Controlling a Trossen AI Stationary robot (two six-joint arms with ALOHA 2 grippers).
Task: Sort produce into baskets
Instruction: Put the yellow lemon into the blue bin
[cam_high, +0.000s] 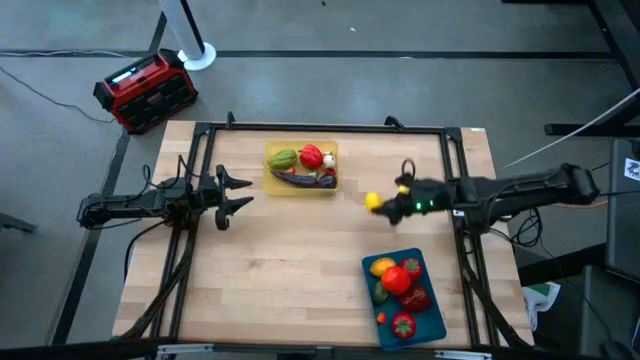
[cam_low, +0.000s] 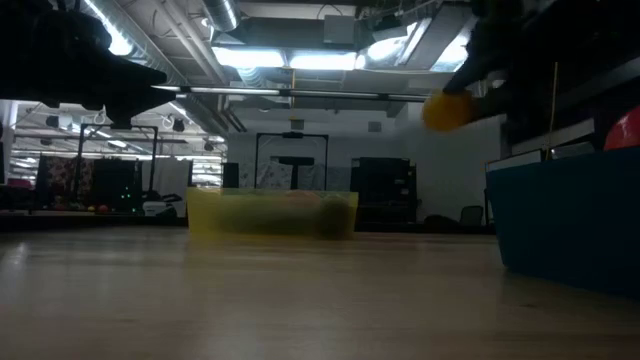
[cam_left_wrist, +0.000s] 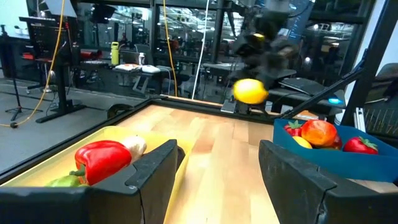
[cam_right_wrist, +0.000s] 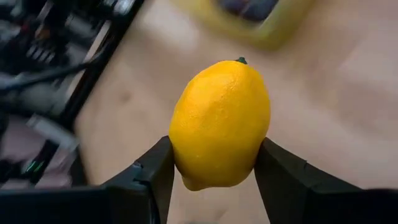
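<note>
You see a table of pale planked wood with a smooth, matt finish. The lemon has a finely pebbled, matt yellow skin. The yellow tray at 12 o'clock looks like translucent plastic; the blue tray at 5 o'clock looks opaque plastic. The red pepper shines glossy. The right gripper has matt black plastic-looking fingers.

Bright yellow lemon; translucent yellow basket; teal-blue basket; pale wood-grain counter; red-and-black box.
</note>
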